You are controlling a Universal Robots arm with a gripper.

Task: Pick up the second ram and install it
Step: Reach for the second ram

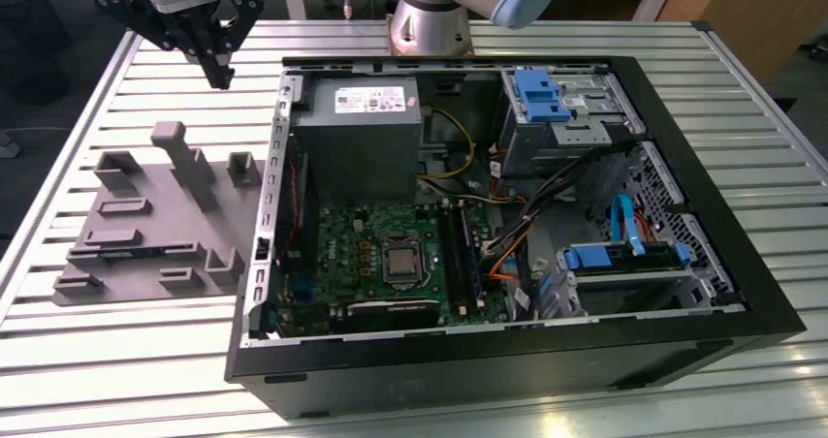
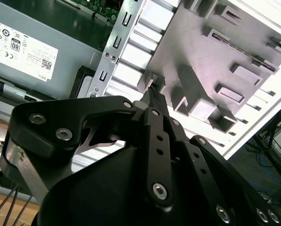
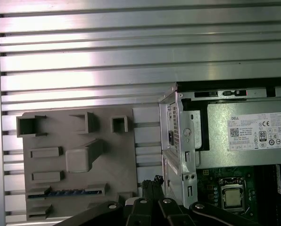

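In the exterior view, an open computer case (image 1: 518, 360) lies on a ribbed metal table (image 1: 130, 360). A grey tray (image 1: 155, 215) sits just beside the case, on the exterior view's left. The gripper (image 1: 220, 70) hangs over the table near the case's far corner. We see its fingers pressed together with nothing between them. Behind the case stands the arm's base (image 1: 433, 21), and beyond it is wooden furniture (image 1: 750, 12).

In the second wrist view, the closed gripper (image 2: 154, 96) points down at the gap between the case's metal wall (image 2: 117, 47) and the tray (image 2: 192, 52). Off the table's edge, cables (image 2: 272, 141) trail across a dark floor.

In the first wrist view, the memory stick (image 3: 65, 192) lies in a slot of the tray (image 3: 112, 165), well apart from the case (image 3: 178, 141). The gripper's tips (image 3: 152, 184) are between the tray and the case.
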